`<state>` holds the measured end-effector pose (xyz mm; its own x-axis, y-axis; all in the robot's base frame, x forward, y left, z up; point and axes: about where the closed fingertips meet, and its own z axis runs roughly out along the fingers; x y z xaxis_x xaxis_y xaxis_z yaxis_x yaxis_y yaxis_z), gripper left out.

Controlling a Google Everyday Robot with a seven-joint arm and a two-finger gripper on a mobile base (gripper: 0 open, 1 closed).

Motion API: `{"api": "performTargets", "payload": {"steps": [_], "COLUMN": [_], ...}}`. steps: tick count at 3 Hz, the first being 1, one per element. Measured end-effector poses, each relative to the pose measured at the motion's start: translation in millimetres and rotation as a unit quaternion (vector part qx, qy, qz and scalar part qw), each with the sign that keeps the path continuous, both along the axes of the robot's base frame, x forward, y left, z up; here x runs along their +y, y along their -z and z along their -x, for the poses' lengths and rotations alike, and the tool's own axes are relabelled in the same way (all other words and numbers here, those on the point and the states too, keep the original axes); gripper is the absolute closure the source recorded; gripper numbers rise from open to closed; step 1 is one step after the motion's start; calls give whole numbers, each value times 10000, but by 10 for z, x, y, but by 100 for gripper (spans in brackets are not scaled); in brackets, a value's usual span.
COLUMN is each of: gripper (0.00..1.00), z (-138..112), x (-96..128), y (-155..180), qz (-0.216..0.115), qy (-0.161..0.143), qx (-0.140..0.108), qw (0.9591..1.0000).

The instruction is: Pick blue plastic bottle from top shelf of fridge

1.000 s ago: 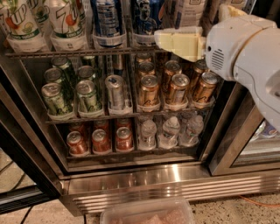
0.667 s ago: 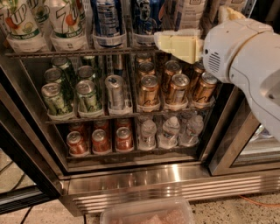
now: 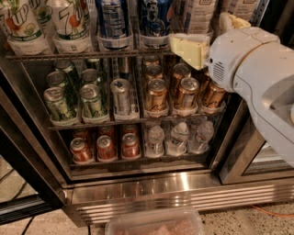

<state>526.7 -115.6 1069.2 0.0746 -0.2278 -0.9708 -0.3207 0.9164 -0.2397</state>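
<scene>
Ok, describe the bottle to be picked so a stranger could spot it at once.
In the fridge, look along the top shelf, right of the 7UP bottles and dark-blue-labelled bottles. The blue plastic bottle stands just behind the cream pincer; unlike those neighbours, its wrap label is pale and whitish.

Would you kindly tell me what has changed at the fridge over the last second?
The gripper edged slightly left, level with the top shelf. The blue plastic bottle, the other bottles and the cans stayed put; nothing was lifted.
</scene>
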Motion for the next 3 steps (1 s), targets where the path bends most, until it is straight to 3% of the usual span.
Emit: {"api": "performTargets", "payload": {"steps": [3], "gripper": [38], "z": [-193], "x": [-9], "y": [37], "qz": [64], "qy": [177], "qx": [-243], "qw": [9995]}}
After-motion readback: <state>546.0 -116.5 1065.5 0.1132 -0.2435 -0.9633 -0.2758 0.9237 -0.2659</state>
